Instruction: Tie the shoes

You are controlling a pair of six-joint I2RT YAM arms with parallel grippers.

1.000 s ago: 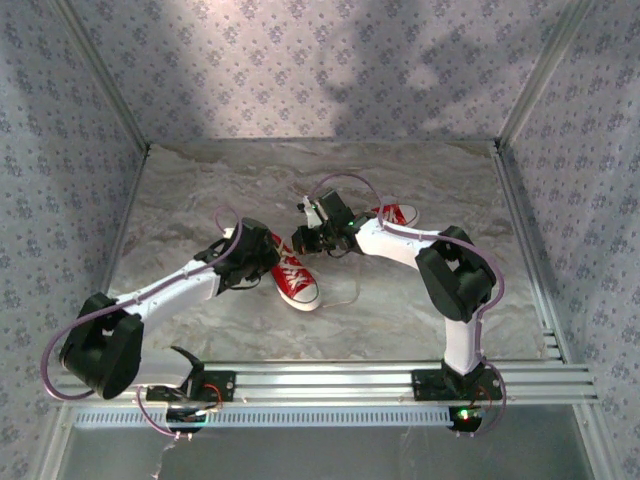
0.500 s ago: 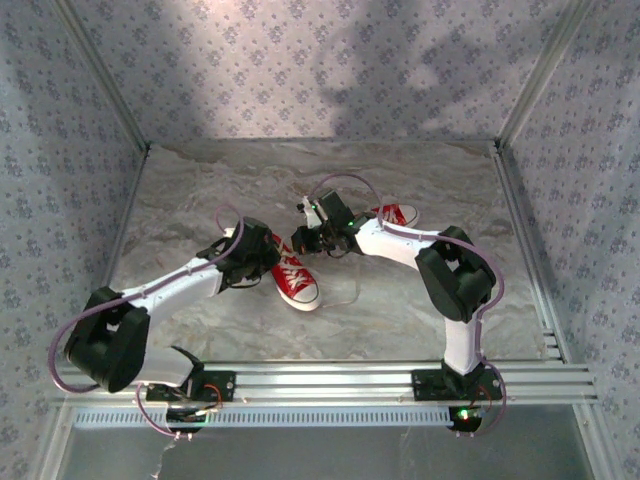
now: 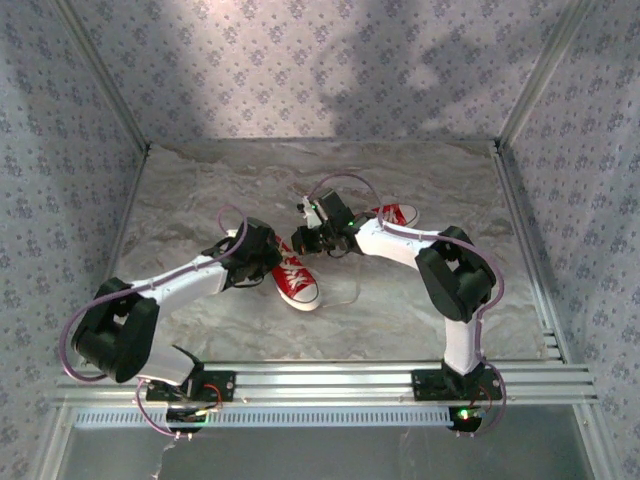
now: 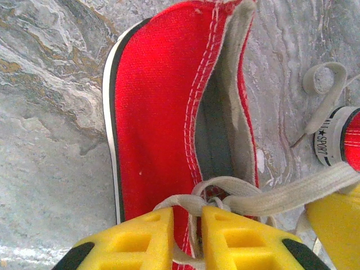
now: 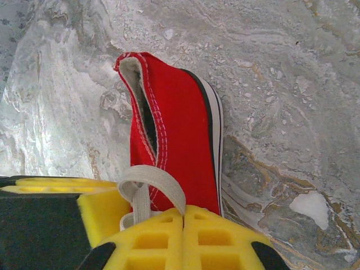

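Pinching lace with the right gripper and closing the left around lace over the near shoe [image 3: 298,280], which lies on its sole mid-table on the marbled table [image 3: 400,320], toe cap toward the arm bases and slightly right. Left gripper [image 3: 270,260] sits at the shoe's heel end, right gripper [image 3: 302,240] just beyond it, the two close together.

Left wrist view: yellow fingers [image 4: 135,242] nearly together with only a thin slit, and a strand of the white lace [image 4: 292,191] drops into that slit, so the left grip is narrow but not yet closed on lace. The rest of the lace runs taut to the right toward another yellow finger at the frame edge. Shoe opening and red canvas side sit right above the fingers.

Right wrist view: fingers pressed fully together, with a lace loop [image 5: 151,179] sticking up out of the seam, clamped.

Far shoe [image 3: 400,213] lies further back on the right, mostly hidden behind the right arm, toe cap showing. Its heel label sits just beside the near shoe in the left wrist view.
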